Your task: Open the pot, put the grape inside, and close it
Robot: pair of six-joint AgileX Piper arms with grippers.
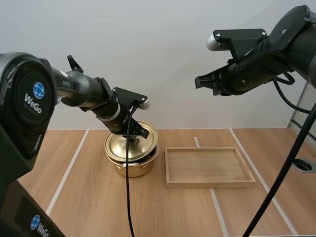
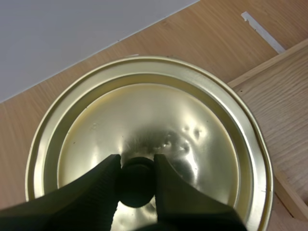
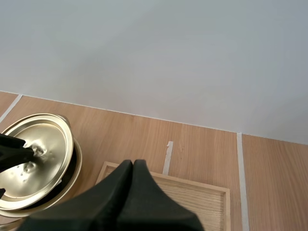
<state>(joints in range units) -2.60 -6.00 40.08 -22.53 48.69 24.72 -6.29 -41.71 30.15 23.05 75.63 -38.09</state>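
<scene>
A gold pot [image 1: 132, 165] stands on the table left of the wooden tray. Its gold lid [image 1: 136, 141] is tilted, resting askew on the rim. My left gripper [image 1: 134, 136] is shut on the lid's black knob [image 2: 136, 182], the two fingers [image 2: 98, 185] pinching it from either side. The lid [image 2: 154, 125] spreads out around the knob. My right gripper [image 1: 198, 82] hangs high in the air above the tray, its fingers [image 3: 132, 180] lying together as one wedge with nothing between them. Beyond them the tilted lid [image 3: 36, 154] sits over the pot rim. No grapes are in sight.
An empty wooden tray [image 1: 209, 167] lies right of the pot, its corner [image 2: 284, 96] close beside the lid. White tape lines run across the table. A round hole [image 1: 304, 164] sits at the table's right edge.
</scene>
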